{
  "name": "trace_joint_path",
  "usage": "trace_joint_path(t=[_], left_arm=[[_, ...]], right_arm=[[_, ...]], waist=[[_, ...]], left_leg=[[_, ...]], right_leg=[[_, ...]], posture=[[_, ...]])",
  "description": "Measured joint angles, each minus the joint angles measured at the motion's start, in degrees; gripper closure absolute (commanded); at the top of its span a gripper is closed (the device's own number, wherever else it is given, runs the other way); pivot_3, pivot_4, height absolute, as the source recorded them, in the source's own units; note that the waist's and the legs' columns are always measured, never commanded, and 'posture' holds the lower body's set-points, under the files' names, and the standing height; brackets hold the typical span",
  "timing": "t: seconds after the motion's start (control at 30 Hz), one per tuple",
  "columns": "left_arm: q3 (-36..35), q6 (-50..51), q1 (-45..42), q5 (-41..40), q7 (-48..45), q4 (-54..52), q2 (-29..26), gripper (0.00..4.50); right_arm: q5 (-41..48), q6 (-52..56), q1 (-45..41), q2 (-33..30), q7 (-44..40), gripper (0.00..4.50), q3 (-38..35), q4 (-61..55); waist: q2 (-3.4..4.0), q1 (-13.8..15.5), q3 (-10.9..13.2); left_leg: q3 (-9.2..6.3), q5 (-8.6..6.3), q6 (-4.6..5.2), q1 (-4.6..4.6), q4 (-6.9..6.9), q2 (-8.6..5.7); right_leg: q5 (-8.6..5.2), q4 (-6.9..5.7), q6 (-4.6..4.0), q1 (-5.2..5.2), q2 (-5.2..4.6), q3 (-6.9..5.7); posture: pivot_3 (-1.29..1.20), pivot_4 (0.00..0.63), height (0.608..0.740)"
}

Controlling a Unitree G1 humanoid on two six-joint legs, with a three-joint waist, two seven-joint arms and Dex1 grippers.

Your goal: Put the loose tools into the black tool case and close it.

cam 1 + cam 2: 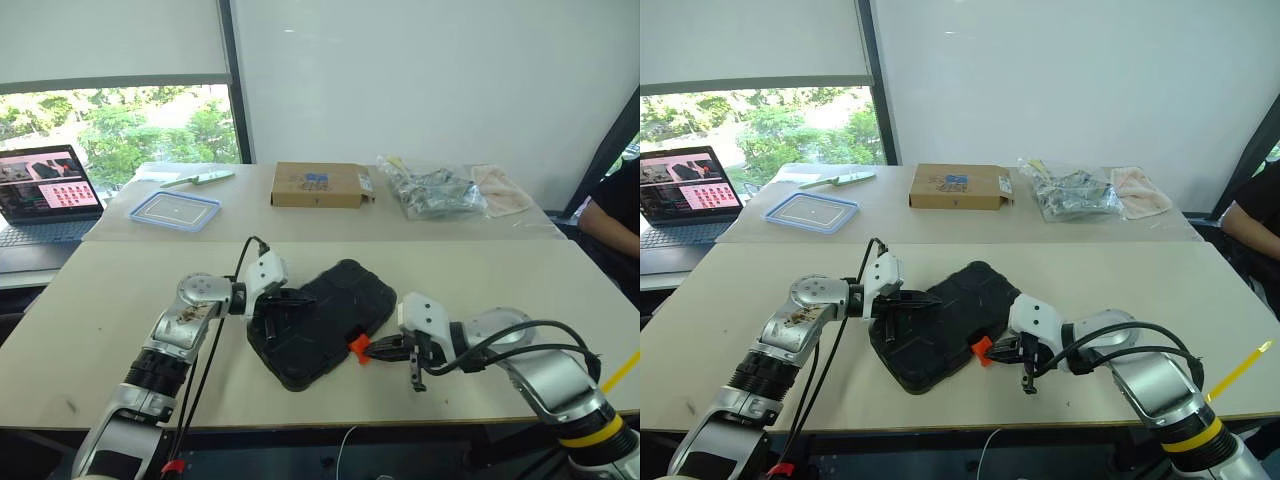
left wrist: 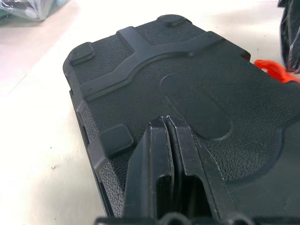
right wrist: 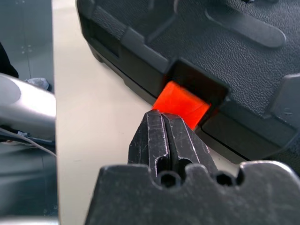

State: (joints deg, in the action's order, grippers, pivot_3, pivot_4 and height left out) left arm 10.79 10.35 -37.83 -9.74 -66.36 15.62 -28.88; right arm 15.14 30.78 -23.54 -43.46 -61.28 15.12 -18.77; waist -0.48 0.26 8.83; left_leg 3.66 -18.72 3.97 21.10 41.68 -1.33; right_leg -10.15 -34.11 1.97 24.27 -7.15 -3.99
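Your right gripper [image 1: 372, 349], clenched empty, noses the orange latch [image 3: 182, 103] at the closed black tool case's [image 1: 325, 318] four o'clock; your left gripper [image 1: 300, 297], clenched, presses its lid.

One black plastic clamshell tool case [image 1: 322, 318] (lid down), one orange latch [image 3: 182, 103], one flat cardboard box [image 1: 321, 185], one clear blue-rimmed container [image 1: 174, 210], one open laptop [image 1: 42, 196], two cream tables [image 1: 480, 290].
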Motion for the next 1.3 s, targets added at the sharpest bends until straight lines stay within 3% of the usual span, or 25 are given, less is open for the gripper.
trace_joint_path(t=[0.33,0.67,1.3], left_arm=[[-0.37,0.0,0.06,0.17,0.19,0.22,-0.21,4.39],[-0.36,0.0,0.24,0.17,0.27,0.12,-0.2,4.39],[-0.62,-0.2,-0.03,0.53,0.1,2.13,-0.59,4.39]], right_arm=[[-1.84,-2.2,-0.26,2.02,-0.13,4.5,1.93,2.77],[-1.48,-0.31,6.48,0.27,1.23,4.5,1.63,0.75],[-4.09,-11.9,13.86,12.9,13.72,4.5,-0.65,8.48]], waist=[[0.01,-0.42,0.0],[0.02,-0.3,-0.01],[-0.03,-1.01,-0.28]], left_leg=[[0.0,0.04,-0.06,-0.03,0.01,0.02],[-0.01,0.03,-0.05,-0.02,0.0,0.03],[0.02,0.05,-0.11,-0.42,-0.05,0.14]], right_leg=[[0.01,-0.07,-0.02,-0.01,0.0,0.01],[0.01,-0.02,-0.02,0.0,0.01,0.0],[0.01,-0.1,-0.03,-0.27,0.08,0.13]], posture=[[0.0,0.15,0.74],[0.0,0.15,0.74],[0.0,0.15,0.74]])
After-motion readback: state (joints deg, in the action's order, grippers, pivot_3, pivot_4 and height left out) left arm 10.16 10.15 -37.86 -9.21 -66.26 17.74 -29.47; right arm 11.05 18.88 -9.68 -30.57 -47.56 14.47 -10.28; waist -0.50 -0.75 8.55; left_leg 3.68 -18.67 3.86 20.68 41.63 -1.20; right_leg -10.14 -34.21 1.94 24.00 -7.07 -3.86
